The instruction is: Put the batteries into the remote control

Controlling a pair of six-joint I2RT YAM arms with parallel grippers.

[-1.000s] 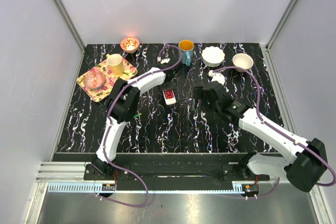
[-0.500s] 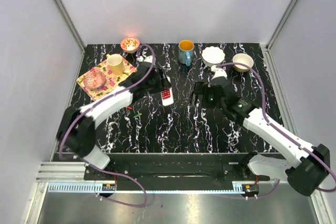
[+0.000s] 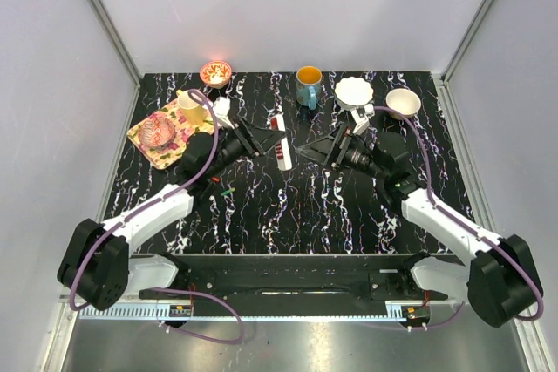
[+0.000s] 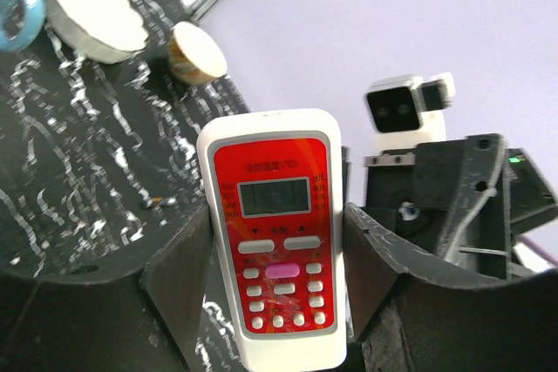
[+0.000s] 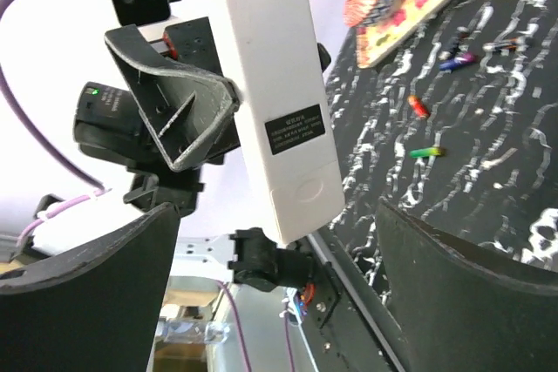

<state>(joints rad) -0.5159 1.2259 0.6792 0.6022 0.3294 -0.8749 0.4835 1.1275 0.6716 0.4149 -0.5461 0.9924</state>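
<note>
the left hand (image 3: 266,139) has raised the remote (image 4: 277,233), clamped, back facing the wide-open right hand (image 3: 307,152). best hold it steady so the cover (image 5: 302,191) slides off cleanly.

Black white-veined table (image 3: 288,215) enclosed by plain pale-grey walls (image 3: 288,6).

The remote control (image 3: 280,140) sits off the table (image 3: 288,215) above its middle, pinched between the fingers of the left gripper (image 3: 266,139). The right gripper (image 3: 305,152) is just to its right, spread wide and not touching it. The batteries (image 5: 426,152) lie on the table in front of the tray (image 3: 144,132) at the left rear. A cup (image 3: 192,108) stands on the tray and a small bowl (image 3: 215,71) behind it. A mug (image 3: 309,84) stands at rear centre, with two bowls (image 3: 353,91) to its right.
</note>
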